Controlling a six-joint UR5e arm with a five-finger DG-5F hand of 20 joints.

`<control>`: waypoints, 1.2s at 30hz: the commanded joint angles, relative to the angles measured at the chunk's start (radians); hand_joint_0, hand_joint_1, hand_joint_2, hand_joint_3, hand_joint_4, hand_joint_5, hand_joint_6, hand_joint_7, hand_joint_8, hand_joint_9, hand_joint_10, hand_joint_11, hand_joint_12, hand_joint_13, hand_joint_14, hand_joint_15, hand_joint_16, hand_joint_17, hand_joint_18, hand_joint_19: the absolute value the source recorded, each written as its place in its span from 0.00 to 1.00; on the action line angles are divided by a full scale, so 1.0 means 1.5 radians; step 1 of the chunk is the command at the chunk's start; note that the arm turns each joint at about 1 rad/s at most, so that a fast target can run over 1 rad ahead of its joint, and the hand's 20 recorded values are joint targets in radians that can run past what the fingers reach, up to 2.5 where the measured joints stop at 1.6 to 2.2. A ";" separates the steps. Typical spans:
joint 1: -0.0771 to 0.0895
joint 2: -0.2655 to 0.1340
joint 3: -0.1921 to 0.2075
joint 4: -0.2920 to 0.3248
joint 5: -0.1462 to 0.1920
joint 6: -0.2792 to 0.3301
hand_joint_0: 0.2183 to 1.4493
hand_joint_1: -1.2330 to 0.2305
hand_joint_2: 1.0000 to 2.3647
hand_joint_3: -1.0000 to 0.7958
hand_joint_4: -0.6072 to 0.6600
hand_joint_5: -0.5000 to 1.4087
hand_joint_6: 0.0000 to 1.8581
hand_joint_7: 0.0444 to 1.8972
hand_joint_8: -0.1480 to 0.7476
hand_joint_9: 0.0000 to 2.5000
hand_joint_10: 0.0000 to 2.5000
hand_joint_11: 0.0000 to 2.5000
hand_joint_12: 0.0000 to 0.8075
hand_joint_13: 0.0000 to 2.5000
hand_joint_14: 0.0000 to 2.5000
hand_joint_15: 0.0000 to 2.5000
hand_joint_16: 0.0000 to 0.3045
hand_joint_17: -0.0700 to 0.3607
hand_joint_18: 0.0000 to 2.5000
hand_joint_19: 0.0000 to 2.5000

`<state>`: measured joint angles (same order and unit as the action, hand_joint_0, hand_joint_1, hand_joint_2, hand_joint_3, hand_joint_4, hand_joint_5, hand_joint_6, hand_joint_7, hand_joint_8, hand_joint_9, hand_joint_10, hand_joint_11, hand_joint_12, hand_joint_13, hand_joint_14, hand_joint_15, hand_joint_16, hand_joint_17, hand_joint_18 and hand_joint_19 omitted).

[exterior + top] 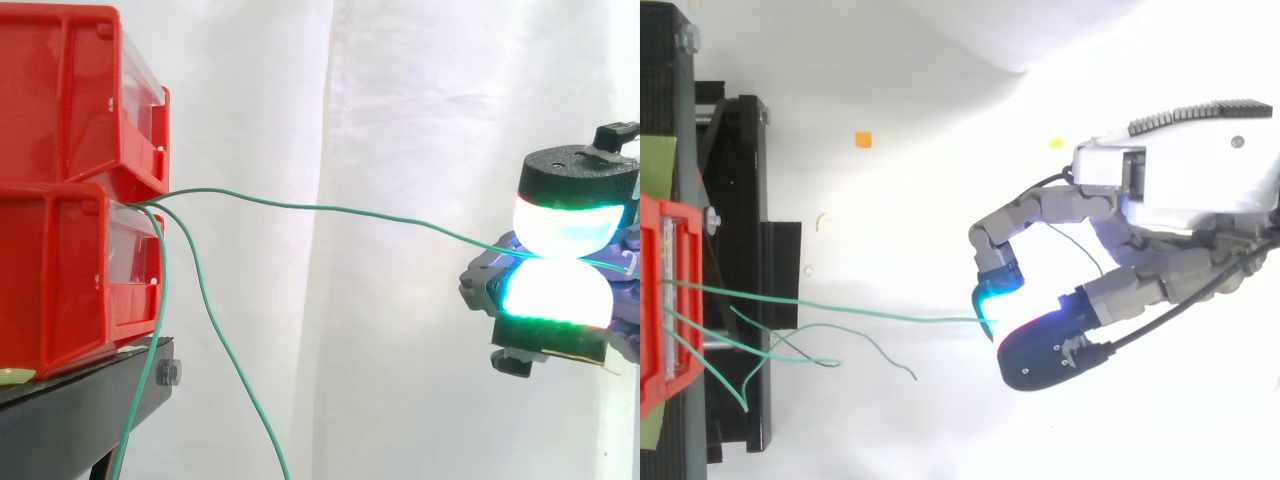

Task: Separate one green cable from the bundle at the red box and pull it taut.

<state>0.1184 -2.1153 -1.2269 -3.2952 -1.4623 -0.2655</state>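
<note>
robot hand (pixel 555 296) pinching one green cable (pixel 330 210)
cable runs from red box (pixel 55 280) to glowing pads (pixel 565 225) — nearly taut, other cables (pixel 225 360) hang loose

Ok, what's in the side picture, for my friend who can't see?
A robot hand pinches one green cable between glowing pads; it stretches nearly straight to stacked red boxes at left. Two more cables hang down.

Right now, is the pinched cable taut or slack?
Nearly taut: green cable runs almost straight from red box to robot hand, with slight sag.
</note>
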 commanded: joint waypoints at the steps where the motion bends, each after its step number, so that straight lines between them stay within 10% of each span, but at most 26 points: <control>1: 0.000 0.000 0.000 0.003 -0.001 0.003 0.41 0.38 0.02 0.44 0.60 0.33 0.27 0.78 0.19 1.00 0.73 0.44 0.17 0.79 1.00 0.29 0.15 0.40 0.75 0.55; 11: -0.012 0.003 0.000 -0.047 -0.073 0.001 0.41 0.38 0.02 0.44 0.60 0.33 0.27 0.78 0.20 1.00 0.74 0.44 0.17 0.79 1.00 0.29 0.15 0.40 0.75 0.55; 36: -0.035 0.040 -0.001 -0.063 -0.076 -0.028 0.41 0.38 0.02 0.44 0.60 0.33 0.27 0.77 0.20 1.00 0.76 0.43 0.18 0.79 1.00 0.29 0.15 0.40 0.75 0.55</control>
<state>0.0648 -2.0560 -1.2286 -3.3899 -1.5785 -0.3015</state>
